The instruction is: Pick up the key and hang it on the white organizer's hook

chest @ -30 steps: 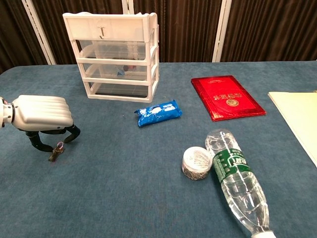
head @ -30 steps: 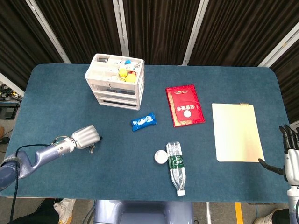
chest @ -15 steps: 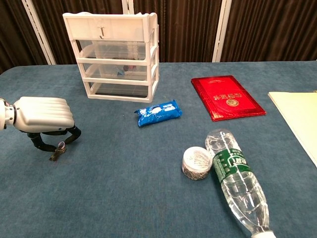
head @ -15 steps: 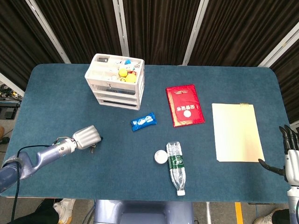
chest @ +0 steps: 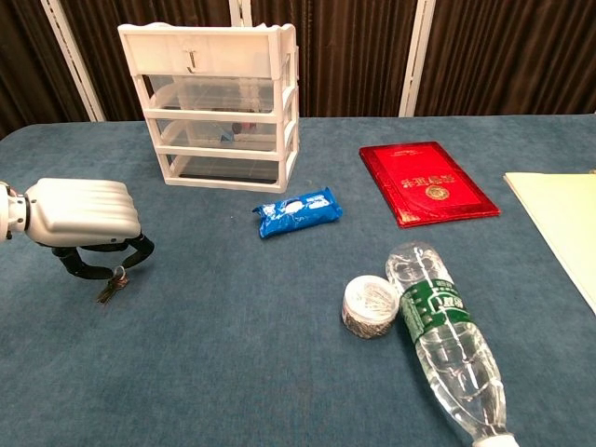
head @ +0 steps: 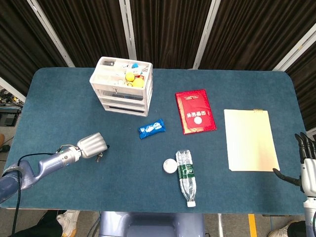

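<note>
Blue table (head: 59, 98), left hand (chest: 82, 216) pinching key (chest: 112, 289), open cloth around.

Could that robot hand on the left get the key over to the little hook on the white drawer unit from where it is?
Probably yes. The left robot hand pinches the key, and only bare table cloth lies between it and the hook on the white organizer. It must lift and reach forward.
</note>
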You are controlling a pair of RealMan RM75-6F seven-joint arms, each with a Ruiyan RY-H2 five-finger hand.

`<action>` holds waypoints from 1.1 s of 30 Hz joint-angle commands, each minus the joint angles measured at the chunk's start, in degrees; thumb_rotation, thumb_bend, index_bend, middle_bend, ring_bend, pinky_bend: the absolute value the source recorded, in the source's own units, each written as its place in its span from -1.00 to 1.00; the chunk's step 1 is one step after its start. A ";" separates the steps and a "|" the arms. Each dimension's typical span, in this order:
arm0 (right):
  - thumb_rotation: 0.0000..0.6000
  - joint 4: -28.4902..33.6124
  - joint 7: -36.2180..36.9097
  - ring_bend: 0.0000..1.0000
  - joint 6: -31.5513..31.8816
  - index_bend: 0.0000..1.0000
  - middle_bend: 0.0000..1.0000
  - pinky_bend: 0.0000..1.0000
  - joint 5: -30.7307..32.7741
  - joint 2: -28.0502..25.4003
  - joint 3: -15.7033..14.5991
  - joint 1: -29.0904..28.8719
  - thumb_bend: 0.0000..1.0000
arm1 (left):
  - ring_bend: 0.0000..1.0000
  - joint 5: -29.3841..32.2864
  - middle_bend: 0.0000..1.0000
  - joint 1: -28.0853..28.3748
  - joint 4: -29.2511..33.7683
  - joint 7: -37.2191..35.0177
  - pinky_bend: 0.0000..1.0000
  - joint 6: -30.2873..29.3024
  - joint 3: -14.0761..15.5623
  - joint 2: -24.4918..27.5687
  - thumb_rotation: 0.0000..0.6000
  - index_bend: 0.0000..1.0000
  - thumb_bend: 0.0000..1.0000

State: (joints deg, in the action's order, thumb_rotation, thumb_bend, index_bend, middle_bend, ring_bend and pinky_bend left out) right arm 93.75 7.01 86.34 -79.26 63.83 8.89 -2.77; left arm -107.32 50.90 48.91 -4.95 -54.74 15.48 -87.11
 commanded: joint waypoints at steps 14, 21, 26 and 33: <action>1.00 0.10 0.17 -1.00 -0.06 -1.00 -1.00 -1.00 0.09 -0.06 0.04 0.03 -0.87 | 0.54 -0.92 0.73 0.44 0.83 0.38 0.25 0.13 1.05 0.59 1.00 -0.02 -0.49; 1.00 0.13 0.17 -1.00 0.00 -1.00 -1.00 -1.00 0.02 -0.09 0.00 0.08 -0.87 | 0.54 -0.65 0.74 0.27 1.07 0.34 0.25 0.17 1.05 0.64 1.00 0.09 -0.31; 1.00 0.18 0.16 -1.00 0.03 -1.00 -1.00 -1.00 -0.10 -0.09 -0.06 0.10 -0.87 | 0.55 -0.38 0.75 0.42 1.82 0.20 0.25 -0.14 0.73 1.20 1.00 0.23 -0.08; 1.00 0.31 0.35 -1.00 -0.03 -1.00 -1.00 -1.00 -0.05 -0.17 -0.07 0.14 -0.87 | 0.55 -0.41 0.76 0.68 2.91 0.56 0.25 0.06 0.67 1.46 1.00 0.34 -0.01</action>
State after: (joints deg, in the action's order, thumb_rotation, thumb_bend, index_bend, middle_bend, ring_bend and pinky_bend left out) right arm 94.05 7.37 86.32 -79.31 63.65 8.83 -2.63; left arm -107.69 51.54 51.77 -4.44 -54.69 16.15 -85.67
